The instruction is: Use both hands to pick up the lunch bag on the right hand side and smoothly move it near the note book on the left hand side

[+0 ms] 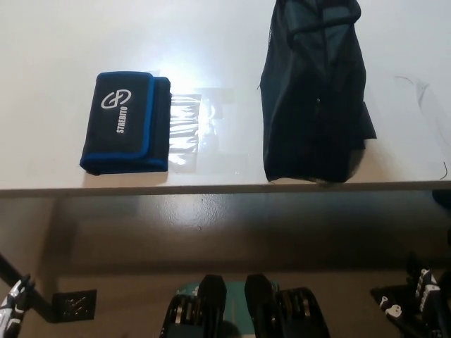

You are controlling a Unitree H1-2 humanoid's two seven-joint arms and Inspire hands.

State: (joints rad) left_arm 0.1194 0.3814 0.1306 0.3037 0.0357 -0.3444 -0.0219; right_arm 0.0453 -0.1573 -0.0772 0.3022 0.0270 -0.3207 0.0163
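Note:
A black lunch bag [313,91] lies on the white table [211,42], right of centre, its top running out of the picture at the upper edge. To its left lies a black notebook-like case [125,121] with blue trim and a white logo. My white left hand [13,304] shows only as a sliver at the bottom left corner, below the table's edge. My black right hand [416,299] sits at the bottom right, also below the table's edge. Both hands are far from the bag, and their fingers are too cut off to read.
A clear plastic sheet [194,130] glints on the table between the case and the bag. The table's front edge [211,189] runs across the middle of the picture, with brown floor below it. A thin dark cable [421,88] lies at the right.

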